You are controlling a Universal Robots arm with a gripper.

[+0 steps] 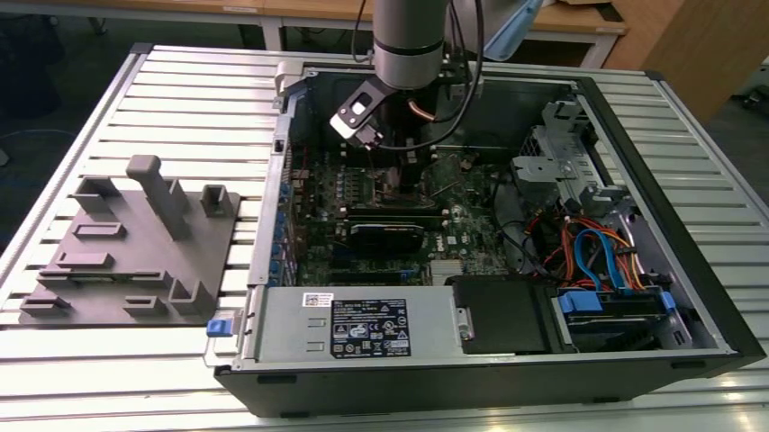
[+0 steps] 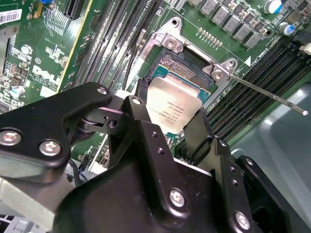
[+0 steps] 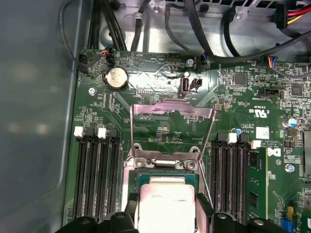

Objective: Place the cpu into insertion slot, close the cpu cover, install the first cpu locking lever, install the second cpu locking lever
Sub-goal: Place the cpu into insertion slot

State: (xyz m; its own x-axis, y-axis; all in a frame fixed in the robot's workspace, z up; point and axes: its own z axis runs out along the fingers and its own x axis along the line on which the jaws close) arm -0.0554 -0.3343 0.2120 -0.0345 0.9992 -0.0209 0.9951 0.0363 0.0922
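Illegible printed label (image 1: 369, 328) on power supply (image 1: 284, 335).

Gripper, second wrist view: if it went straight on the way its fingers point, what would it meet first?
Most likely the insertion slot. The gripper holds the cpu just over it, and the cpu cover stands open. How much gap is left is unclear.

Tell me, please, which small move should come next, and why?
Probably ease the cpu straight down into the insertion slot: the pincer grips it over the slot, part of the slot shows uncovered, and the cpu cover stands open.
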